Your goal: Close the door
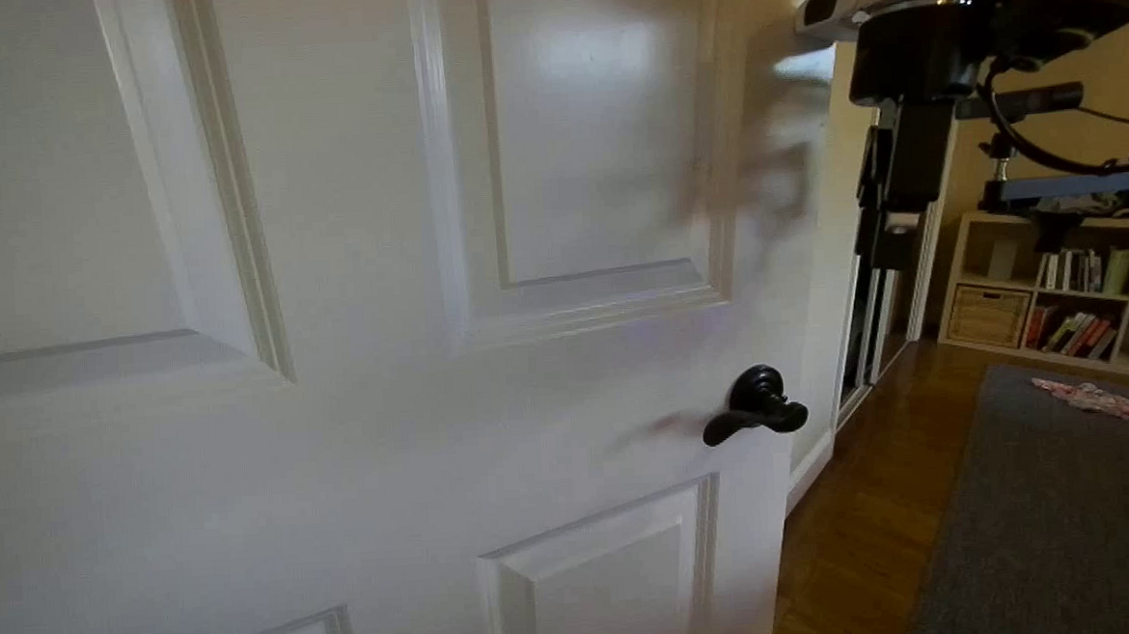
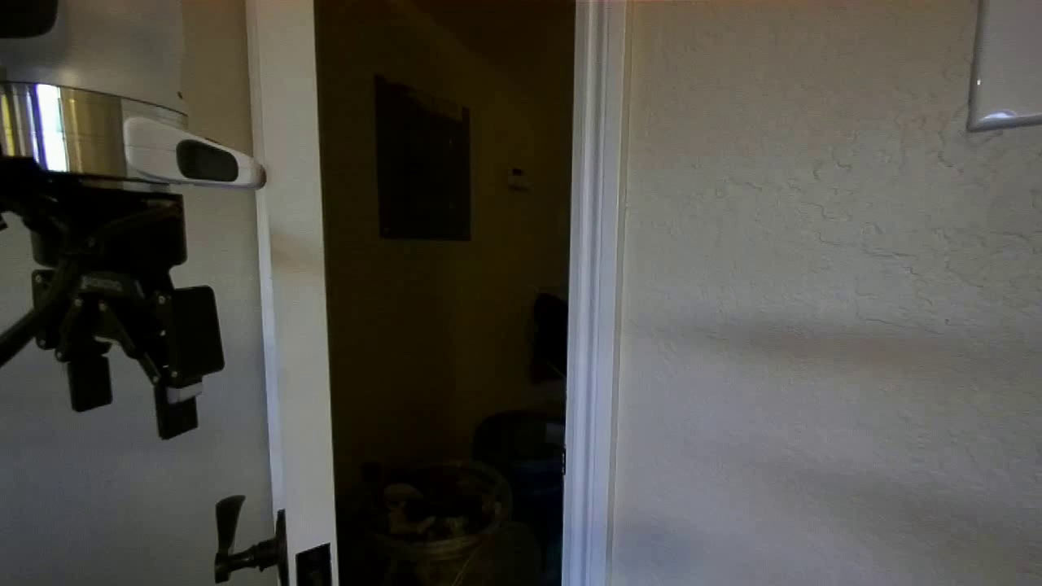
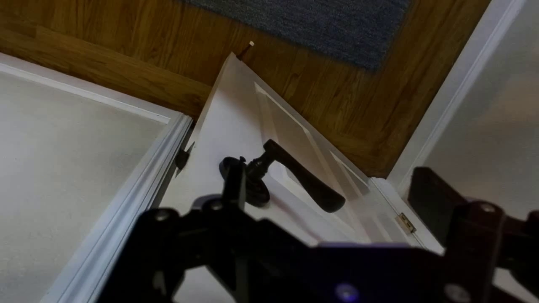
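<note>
At the mouth of a dim room point(image 2: 423, 325), the white paneled door point(image 1: 368, 443) is standing ajar, its free edge point(image 2: 301, 366) sitting apart from the white door frame point(image 2: 593, 325) in an exterior view and its black lever handle point(image 1: 753, 409) jutting from the face. Higher than that handle, the robot's gripper point(image 2: 133, 399) is hanging with its fingers point(image 2: 89, 387) pointing down and spread apart, the lever showing beyond the gap between them in the wrist view. Farther back, a pinkish cloth point(image 1: 1089, 398) is lying on a dark gray rug point(image 1: 1039, 524), which is stretching across a wooden floor point(image 1: 857, 543).
</note>
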### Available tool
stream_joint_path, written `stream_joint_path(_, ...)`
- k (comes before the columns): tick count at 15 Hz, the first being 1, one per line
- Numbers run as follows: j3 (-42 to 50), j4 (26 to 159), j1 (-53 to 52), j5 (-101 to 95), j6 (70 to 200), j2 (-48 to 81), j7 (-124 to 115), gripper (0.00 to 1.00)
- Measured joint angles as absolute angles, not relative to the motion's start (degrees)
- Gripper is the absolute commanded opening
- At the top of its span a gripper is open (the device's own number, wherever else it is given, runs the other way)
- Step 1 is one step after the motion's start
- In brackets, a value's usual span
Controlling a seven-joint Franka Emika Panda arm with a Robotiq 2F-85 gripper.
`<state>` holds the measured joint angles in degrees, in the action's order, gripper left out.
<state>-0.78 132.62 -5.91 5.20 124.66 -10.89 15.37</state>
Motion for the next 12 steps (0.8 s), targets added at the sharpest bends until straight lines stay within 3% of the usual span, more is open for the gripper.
stream_joint_path(12,-0.8,131.9,-4.5,4.9,143.4,-8.2,7.4,1.0)
